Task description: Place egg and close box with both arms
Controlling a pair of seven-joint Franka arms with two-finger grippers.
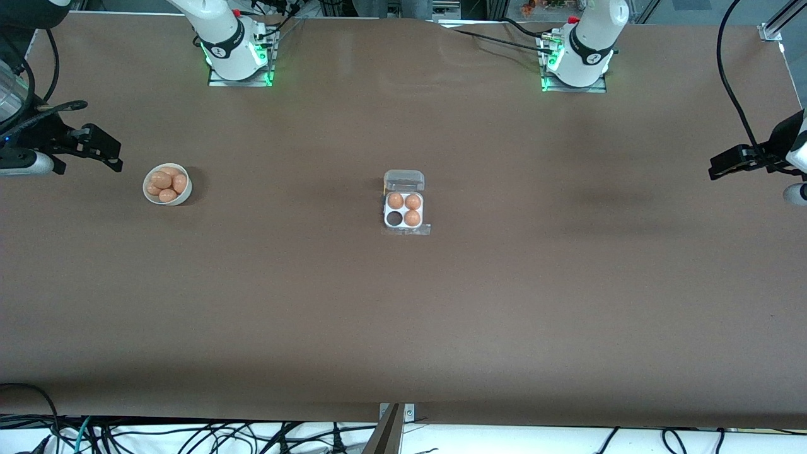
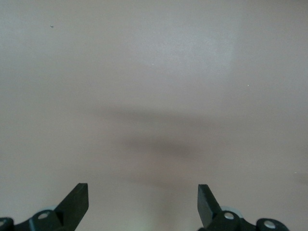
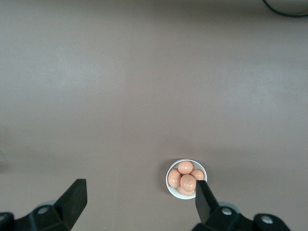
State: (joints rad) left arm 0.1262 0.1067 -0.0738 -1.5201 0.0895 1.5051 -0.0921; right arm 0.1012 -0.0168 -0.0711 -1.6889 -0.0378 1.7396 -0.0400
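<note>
Front view: high camera across the desk, facing both arm bases along its top edge, looking steeply down; whole desk in frame, far off, so the egg carton and the bowl of eggs look small. Left wrist view: camera on the left arm's wrist, pointing down past the left gripper fingertips; only bare desk and a shadow fill it. Right wrist view: same mounting on the right arm, looking down past the right gripper, high above the desk. It shares the bowl of eggs with the front view. The wrist views share nothing but desk surface.
</note>
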